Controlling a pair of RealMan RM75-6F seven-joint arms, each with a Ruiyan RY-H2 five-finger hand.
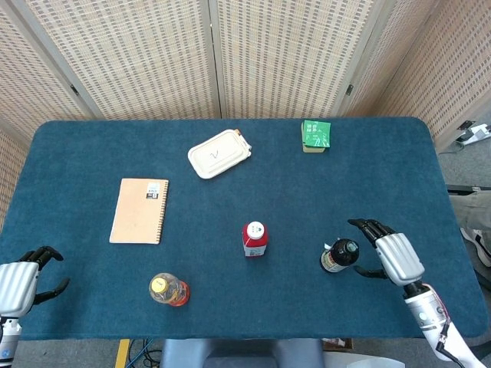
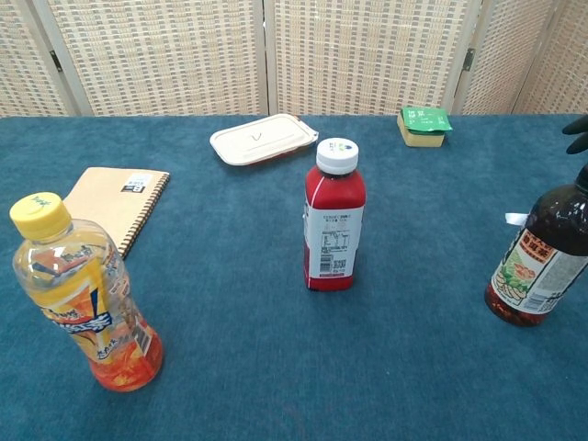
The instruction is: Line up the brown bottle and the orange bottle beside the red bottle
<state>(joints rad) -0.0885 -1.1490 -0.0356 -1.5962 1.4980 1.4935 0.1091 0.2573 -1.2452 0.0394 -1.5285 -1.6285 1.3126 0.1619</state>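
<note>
My right robot hand (image 1: 395, 257) hangs just beside the brown bottle (image 1: 338, 256), fingers spread and holding nothing, near the bench's (image 1: 77, 153) front right edge. My left robot hand (image 1: 19, 282) sits off the front left corner, fingers loosely apart and empty. The red bottle (image 1: 255, 238) stands mid-bench, with bare cloth between it and the brown bottle. The orange bottle (image 1: 168, 289) stands close to the front edge, left of the red one.

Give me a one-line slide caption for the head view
Right robot hand open beside the brown bottle; red bottle and orange bottle stand untouched on blue table.
</note>
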